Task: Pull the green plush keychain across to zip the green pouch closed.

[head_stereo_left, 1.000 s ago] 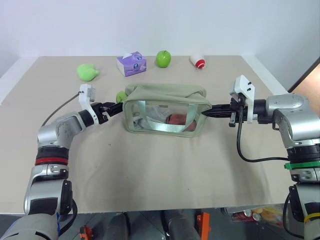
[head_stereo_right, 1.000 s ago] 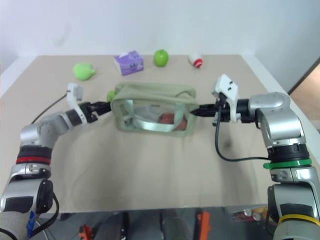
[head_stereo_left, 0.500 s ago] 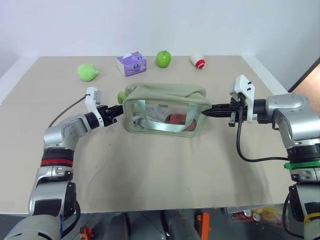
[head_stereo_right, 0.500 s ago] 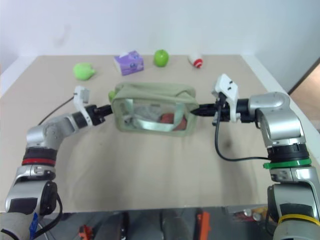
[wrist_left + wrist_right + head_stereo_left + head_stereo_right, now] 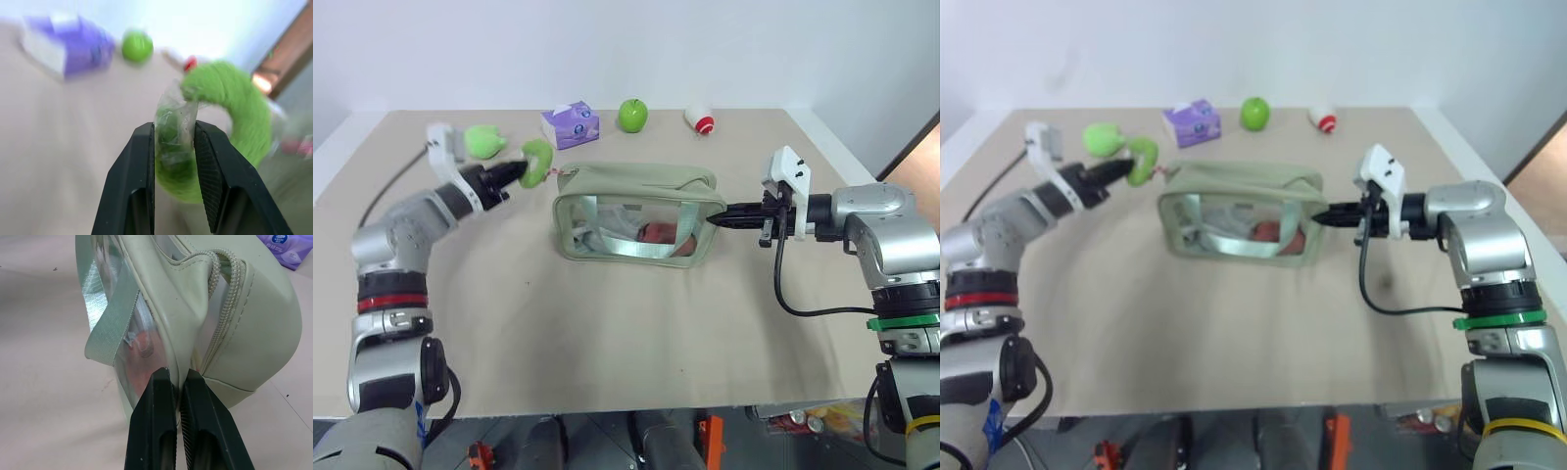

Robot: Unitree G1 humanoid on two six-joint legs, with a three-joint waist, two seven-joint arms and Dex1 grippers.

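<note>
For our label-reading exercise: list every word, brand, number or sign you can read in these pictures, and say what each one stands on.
No text can be read as words in any view.
Purple tissue box: print on its side, too small to read.
Same box's corner in the right wrist view: a round blue mark with white print, too blurred to read.
Green pouch: no lettering visible.

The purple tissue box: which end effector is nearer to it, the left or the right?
Left. The left end effector, shut on the green plush keychain, is just beside the purple tissue box, on its near left. The right end effector pinches the green pouch at its right end, farther away.
</note>
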